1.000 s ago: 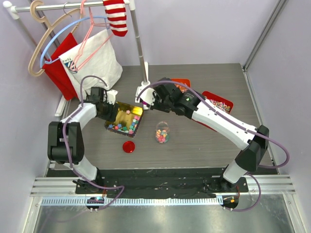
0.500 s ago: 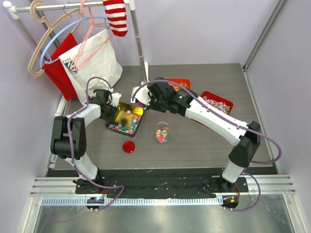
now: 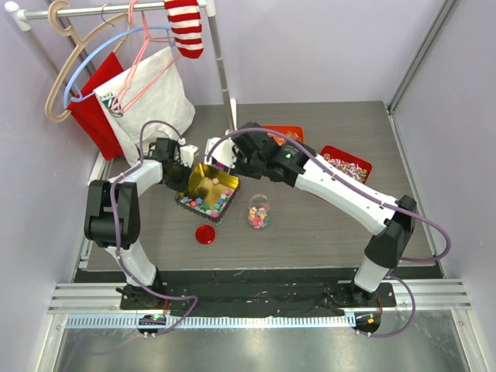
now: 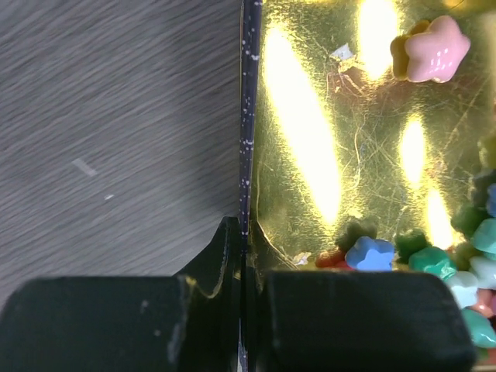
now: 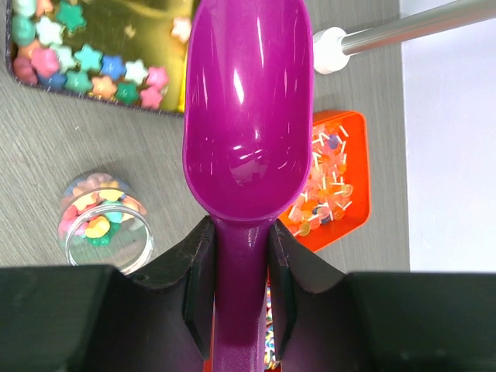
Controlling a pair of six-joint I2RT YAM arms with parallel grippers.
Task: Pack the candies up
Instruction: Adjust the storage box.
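The candies are small pastel stars heaped along the near side of a gold-lined tin; they also show in the left wrist view and the right wrist view. My left gripper is shut on the tin's thin left wall, one finger outside and one inside. My right gripper is shut on the handle of an empty purple scoop, which hovers by the tin's far right corner. A small glass jar holding some candies stands open to the tin's right.
A red lid lies in front of the tin. An orange tin and a red tin of other sweets sit behind my right arm. A clothes rack's foot, hangers and bags fill the back left.
My left gripper has closed onto the tin's wall, and the tin has swung slightly to the right. My right arm with the scoop has shifted left toward the tin.
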